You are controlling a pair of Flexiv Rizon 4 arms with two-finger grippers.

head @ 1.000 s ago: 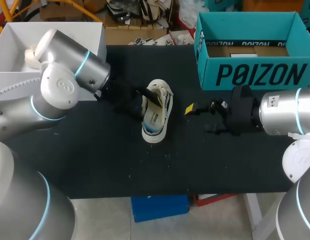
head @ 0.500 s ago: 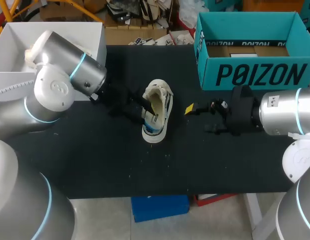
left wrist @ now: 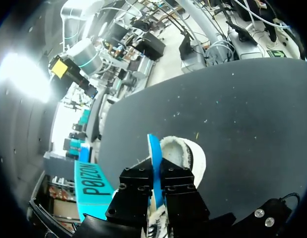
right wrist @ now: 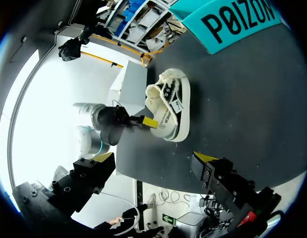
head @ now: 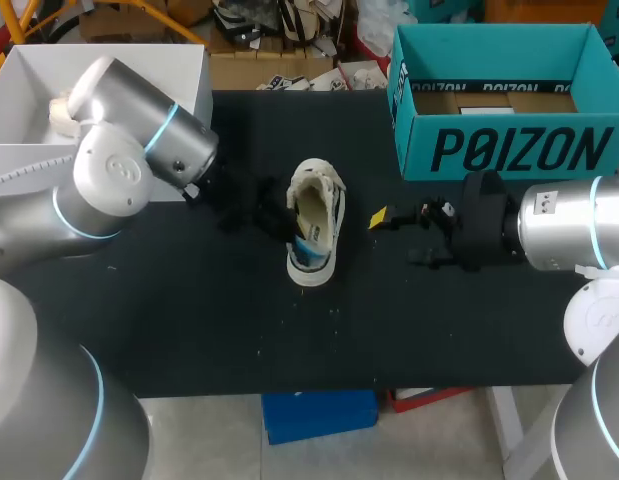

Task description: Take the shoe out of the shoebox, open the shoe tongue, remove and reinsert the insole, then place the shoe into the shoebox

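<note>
Cream low-top shoe (head: 314,235), black side markings, blue insole (left wrist: 153,153) in left claw (left wrist: 155,184)

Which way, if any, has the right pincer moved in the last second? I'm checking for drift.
No, it has not moved. The right pincer stays below the teal cardboard shoebox, by its front left corner.

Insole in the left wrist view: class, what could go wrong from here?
1. The shoe rests unheld on the table, and the right gripper is open and apart from it, so the shoe could slide or tip when the insole is pushed or pulled.
2. The left gripper pinches the insole on edge; it might buckle or jam rather than lie flat.
</note>
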